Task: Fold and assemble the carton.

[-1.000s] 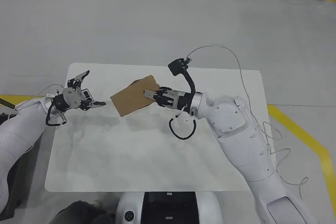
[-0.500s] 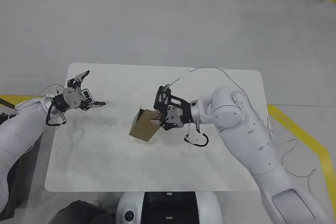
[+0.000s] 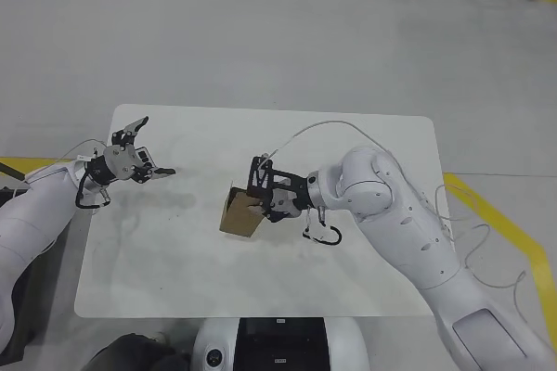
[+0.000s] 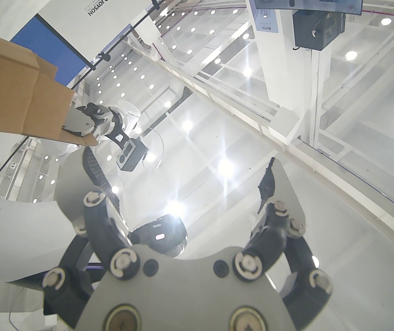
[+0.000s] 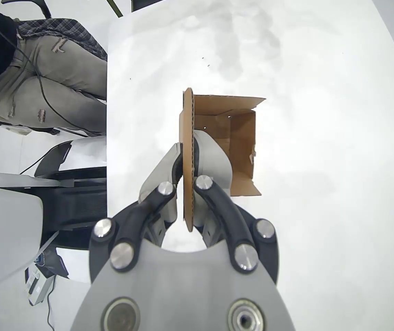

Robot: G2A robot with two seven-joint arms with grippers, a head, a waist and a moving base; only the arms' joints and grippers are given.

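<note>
The open brown carton (image 3: 237,211) is being held near the middle of the white surface (image 3: 260,269). One wall is being clamped by the right pincer (image 5: 187,154), one finger (image 5: 214,153) lying inside the box. The left pincer (image 3: 158,147) is being held spread, grasping nothing, well apart near the surface's left edge.

The top camera looks straight down on the table (image 3: 167,269). The left wrist camera faces the ceiling (image 4: 217,122), the right one closely downward; all share the carton (image 3: 237,215).
</note>
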